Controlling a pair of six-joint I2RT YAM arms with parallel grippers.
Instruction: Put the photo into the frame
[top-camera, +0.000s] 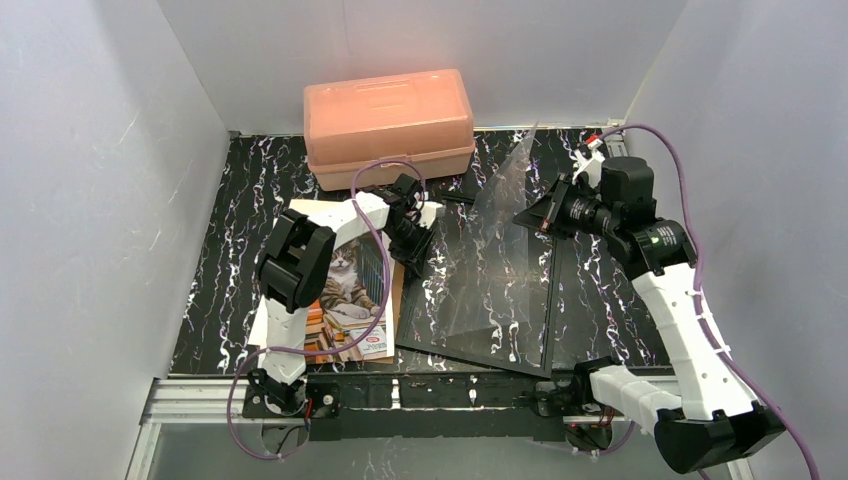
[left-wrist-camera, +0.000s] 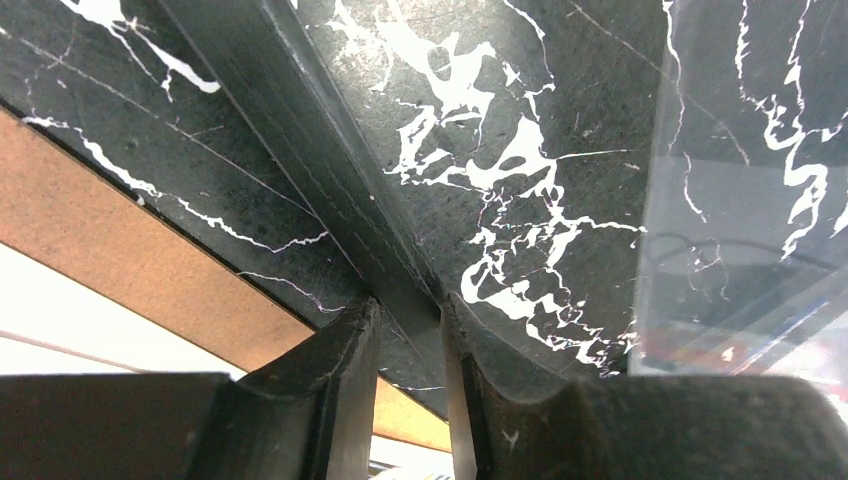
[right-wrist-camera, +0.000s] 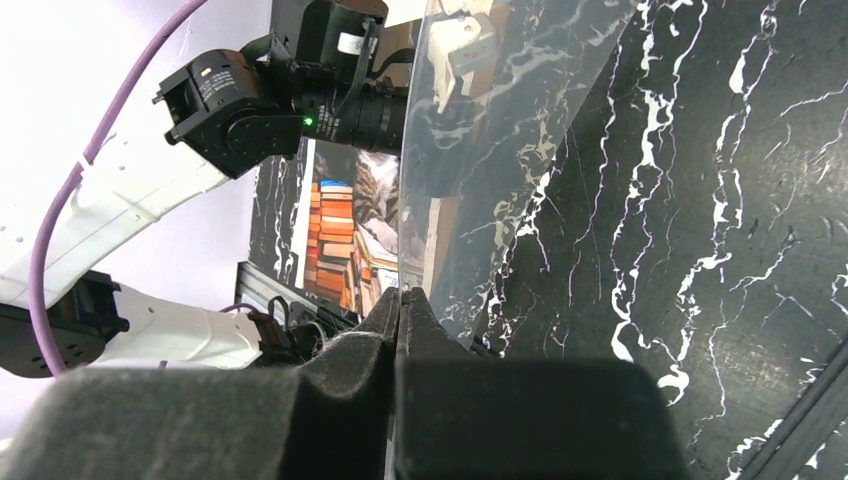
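On the black marble table (top-camera: 230, 250) the left gripper (left-wrist-camera: 408, 325) pinches the frame's (top-camera: 470, 360) rail, with the photo (top-camera: 345, 290) face up just to its left. The right gripper (right-wrist-camera: 400, 300) clamps the raised clear pane (right-wrist-camera: 500, 150) by its edge. That thin pinch may slip and drop the pane; only the left wrist view shows the rail between the fingers.

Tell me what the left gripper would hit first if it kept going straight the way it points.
The frame, its black rail. The left gripper is closed around it, a finger on each side, so going on would push that rail onto the marble table just behind it; the depth left is unclear.
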